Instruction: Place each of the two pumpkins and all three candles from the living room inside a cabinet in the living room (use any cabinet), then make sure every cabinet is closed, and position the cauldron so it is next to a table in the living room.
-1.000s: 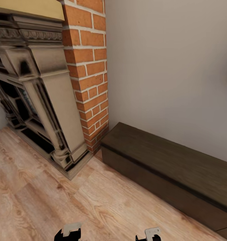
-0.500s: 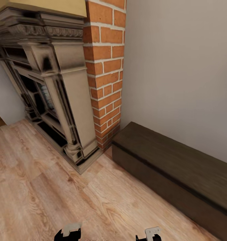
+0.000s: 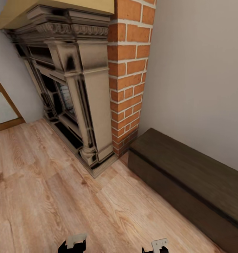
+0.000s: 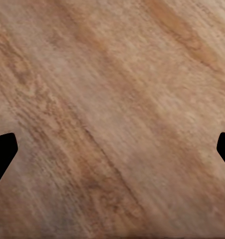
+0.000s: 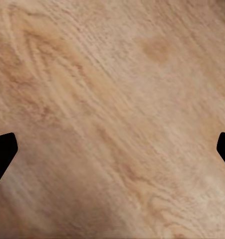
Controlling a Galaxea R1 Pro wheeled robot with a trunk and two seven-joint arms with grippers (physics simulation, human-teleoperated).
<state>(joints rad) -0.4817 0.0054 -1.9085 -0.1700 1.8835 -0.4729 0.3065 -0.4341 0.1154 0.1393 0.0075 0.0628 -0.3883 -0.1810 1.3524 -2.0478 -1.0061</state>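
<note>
The cabinet [image 3: 189,175], a long low dark-brown wood unit, stands against the pale wall at the right of the head view, its flat fronts shut. The pumpkins, candles, cauldron and table are out of view. My left gripper [image 4: 112,154] hangs over bare wood floor, its dark fingertips [image 4: 2,154] wide apart and nothing between them. My right gripper [image 5: 112,154] is open in the same way over the floor. Both wrists sit at the head view's lower edge, the left wrist [image 3: 74,242] and the right wrist [image 3: 157,245], well short of the cabinet.
A tall beige carved fireplace [image 3: 73,88] and a red brick column [image 3: 127,80] stand left of the cabinet. A doorway with a wood frame [image 3: 2,105] opens at the far left. Light wood floor [image 3: 62,196] spreads in front of me.
The head camera has swung left: fireplace, brick column and cabinet have shifted right in the picture and the doorway has come into sight. The grippers hold the same pose.
</note>
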